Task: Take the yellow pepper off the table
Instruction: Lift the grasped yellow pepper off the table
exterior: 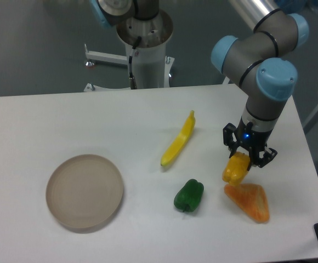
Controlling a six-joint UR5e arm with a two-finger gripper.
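The fixed camera shows the claw (248, 157) at the right side of the white surface (66, 118), pointing down, its two dark fingers clenched on the top of the yellow pepper (236, 168). The pepper hangs tilted between the fingers, its lower end meeting the flat orange wedge (249, 201) in the image; from this angle I cannot tell whether it touches the wedge or how far above it it is, nor whether the pepper is clear of the surface. The wedge lies on the surface directly in front of the claw, towards the near edge. The green pepper (189, 195) sits to the left of the wedge, apart from it and from the yellow pepper. The long slim yellow banana-like piece (179, 140) lies diagonally further back and to the left, near the middle of the surface. A round beige plate (84, 190) rests well apart on the left side. The grey arm with blue joint caps (263, 66) rises from the claw towards the upper right.
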